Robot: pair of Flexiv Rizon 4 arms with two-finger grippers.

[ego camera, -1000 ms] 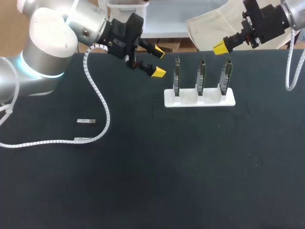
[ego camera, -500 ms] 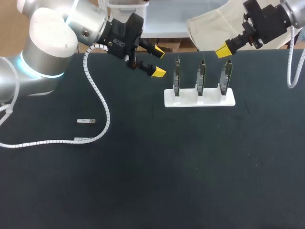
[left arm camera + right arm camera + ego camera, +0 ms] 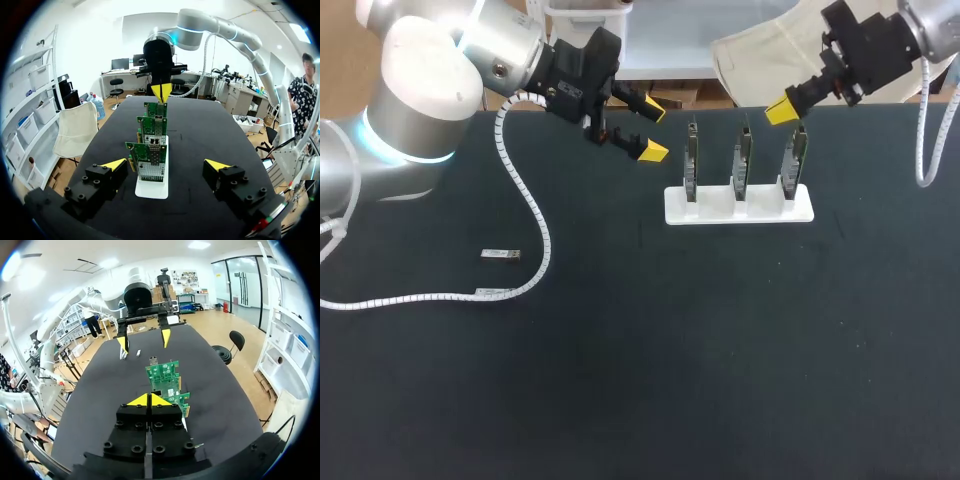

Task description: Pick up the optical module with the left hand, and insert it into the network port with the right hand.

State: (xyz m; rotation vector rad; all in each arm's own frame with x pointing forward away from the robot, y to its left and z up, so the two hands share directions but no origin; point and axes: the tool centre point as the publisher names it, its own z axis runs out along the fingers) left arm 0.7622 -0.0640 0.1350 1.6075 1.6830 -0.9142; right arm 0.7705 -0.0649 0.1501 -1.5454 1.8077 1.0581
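Unreadably small — optical module (image 3: 500, 255)

readable text: none | green circuit boards (image 3: 151, 150) in white slotted stand (image 3: 739, 205) — any print too small to make out | small silver optical module (image 3: 501, 255) on black worktop (image 3: 670, 350) — too small to tell | black housing of the left gripper (image 3: 654, 130) — pale mark, illegible

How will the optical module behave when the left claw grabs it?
The optical module looks small, boxy and metallic: probably stiff and light. Lying flat on the table, it likely won't roll but may slide if nudged.
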